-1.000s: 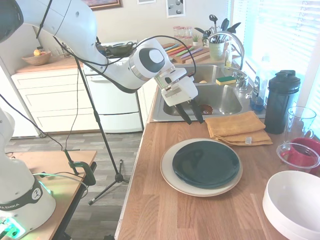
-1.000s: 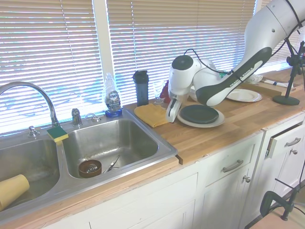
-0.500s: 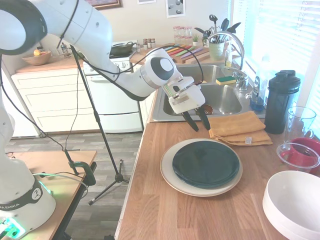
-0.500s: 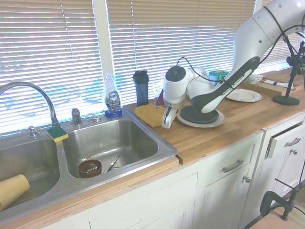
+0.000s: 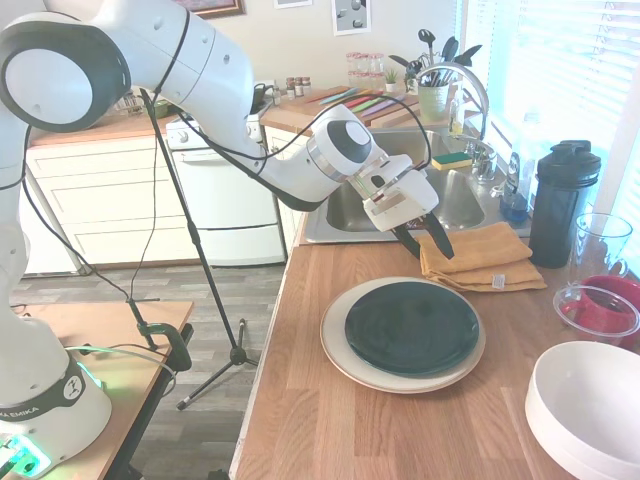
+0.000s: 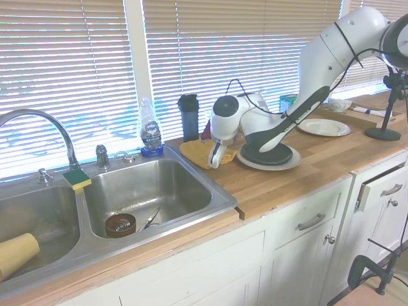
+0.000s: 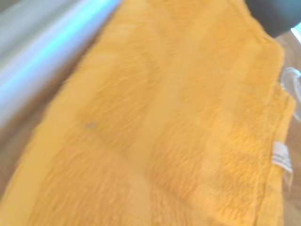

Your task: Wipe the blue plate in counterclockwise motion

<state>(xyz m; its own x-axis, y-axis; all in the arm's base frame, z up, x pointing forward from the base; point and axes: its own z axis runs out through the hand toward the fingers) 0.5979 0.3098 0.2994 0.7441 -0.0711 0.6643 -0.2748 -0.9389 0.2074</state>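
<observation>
A white robot arm's gripper (image 5: 428,238) hovers over a folded yellow cloth (image 5: 476,256), fingers wide open and, as far as the view shows, holding nothing. The blue plate (image 5: 411,327) sits on a larger beige plate (image 5: 340,362), at the cloth's 7 o'clock. Wiping has not begun; the cloth must first be picked up.

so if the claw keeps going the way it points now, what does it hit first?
Most likely the folded yellow towel: the open claw angles down over its sink-side edge, and the wrist view is filled with it. Height above it is unclear.
</observation>
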